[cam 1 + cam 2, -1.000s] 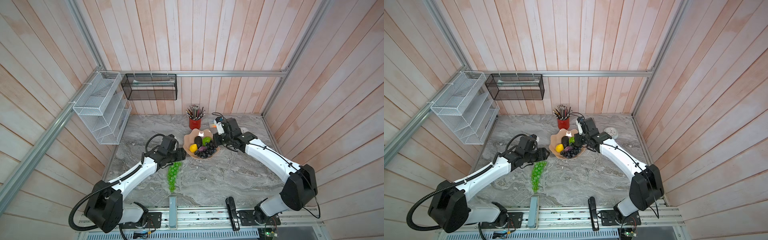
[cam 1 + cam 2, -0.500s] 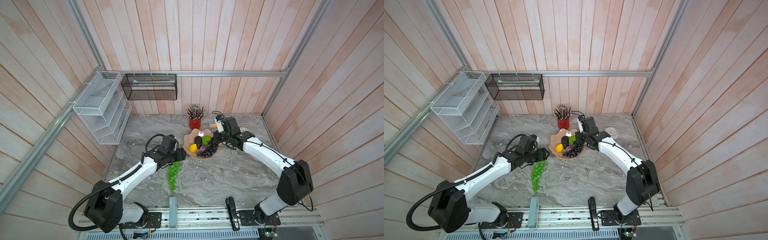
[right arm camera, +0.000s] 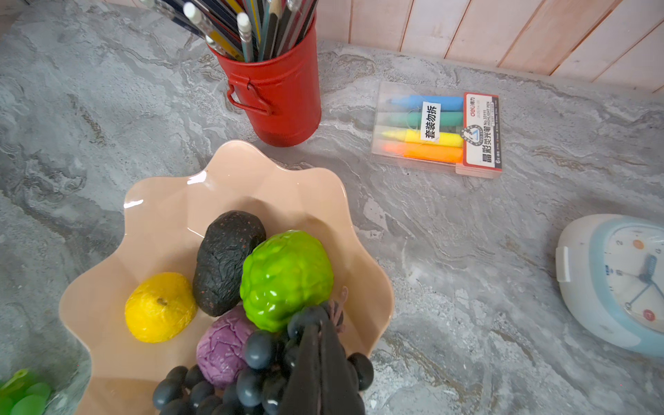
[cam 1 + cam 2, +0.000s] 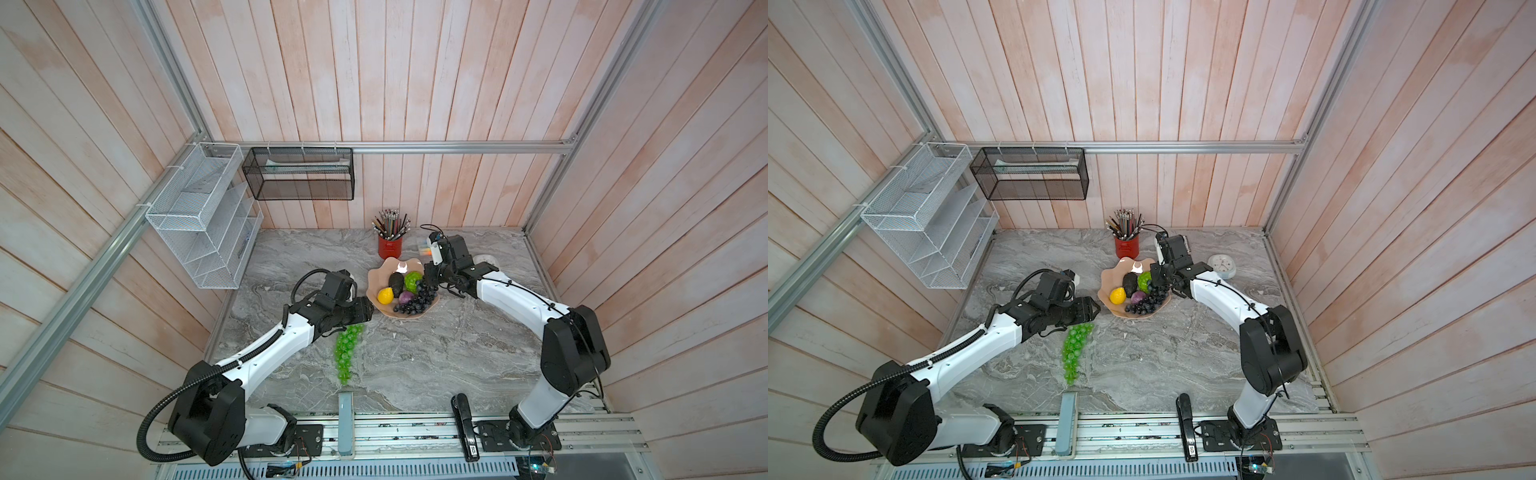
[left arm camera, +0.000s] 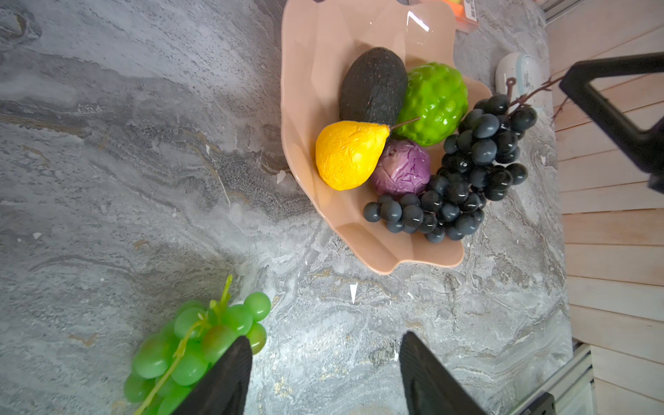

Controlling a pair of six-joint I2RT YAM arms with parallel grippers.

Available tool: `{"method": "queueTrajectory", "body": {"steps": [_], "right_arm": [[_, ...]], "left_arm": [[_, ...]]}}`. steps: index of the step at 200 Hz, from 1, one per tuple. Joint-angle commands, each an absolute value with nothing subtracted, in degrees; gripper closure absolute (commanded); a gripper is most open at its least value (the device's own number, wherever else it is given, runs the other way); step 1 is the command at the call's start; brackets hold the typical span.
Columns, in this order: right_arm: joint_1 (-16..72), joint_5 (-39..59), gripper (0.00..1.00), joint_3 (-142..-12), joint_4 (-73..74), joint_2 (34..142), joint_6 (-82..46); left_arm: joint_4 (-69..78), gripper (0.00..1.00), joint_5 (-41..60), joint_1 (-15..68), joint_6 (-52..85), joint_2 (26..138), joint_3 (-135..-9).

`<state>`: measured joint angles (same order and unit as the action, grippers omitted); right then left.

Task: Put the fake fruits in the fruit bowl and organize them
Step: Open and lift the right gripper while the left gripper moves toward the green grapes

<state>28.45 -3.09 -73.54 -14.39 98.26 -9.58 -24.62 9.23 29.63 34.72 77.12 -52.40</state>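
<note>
**Fruit bowl [image 5: 312,72] with five of six fruits; green grape bunch [image 4: 347,353] on the bench [image 4: 415,365].**
The bowl holds the black avocado [image 5: 373,86], lime-green ball [image 5: 434,100], yellow fruit [image 5: 348,154], purple ball [image 5: 402,167] and dark grape bunch [image 5: 463,179]. The dark bunch lies along the bowl's right side, with its stem end towards the right end effector [image 3: 319,334], which is clenched on that stem. The green bunch lies just left of the bowl. Its long axis runs from the bowl towards the bench's front edge, stem end nearest the bowl. The left end effector [image 5: 323,339] is released, with one finger just over the green bunch. A red cup [image 3: 287,100] holds pencils.
</note>
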Motion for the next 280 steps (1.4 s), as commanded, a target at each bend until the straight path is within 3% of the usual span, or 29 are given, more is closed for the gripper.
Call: {"method": "queueTrajectory", "body": {"steps": [1,40,72,105,152,171,209,280], "right_arm": [[28.0,-4.0,1.0,-74.1,-12.4,100.1,-9.0],[27.6,-3.2,1.0,-75.1,-12.1,101.3,-7.4],[27.6,-2.3,0.85,-76.8,-13.2,102.5,-6.0],[27.8,-0.5,0.79,-78.6,-14.8,102.7,-4.7],[29.3,-0.7,0.44,-81.5,-15.8,98.7,-3.4],[30.2,-2.3,0.36,-82.0,-16.7,97.3,-2.2],[32.4,-1.9,0.28,-73.4,-11.1,91.6,-5.4],[33.8,-1.9,0.26,-62.0,-1.9,84.3,-8.7]], "left_arm": [[-24.4,0.31,10.2,29.4,34.4,76.3,-52.9],[-24.3,0.27,11.0,29.4,35.1,75.2,-52.4],[-24.2,0.24,11.3,29.2,35.2,75.4,-52.0],[-25.1,0.24,12.0,28.4,35.6,76.0,-51.7],[-20.9,0.25,14.2,24.6,36.9,77.6,-51.3],[-24.2,0.26,11.5,24.4,35.7,78.0,-53.2],[-31.9,0.28,4.5,23.9,35.1,74.9,-54.7],[-37.1,0.3,6.9,23.6,36.8,68.7,-48.2]]}}
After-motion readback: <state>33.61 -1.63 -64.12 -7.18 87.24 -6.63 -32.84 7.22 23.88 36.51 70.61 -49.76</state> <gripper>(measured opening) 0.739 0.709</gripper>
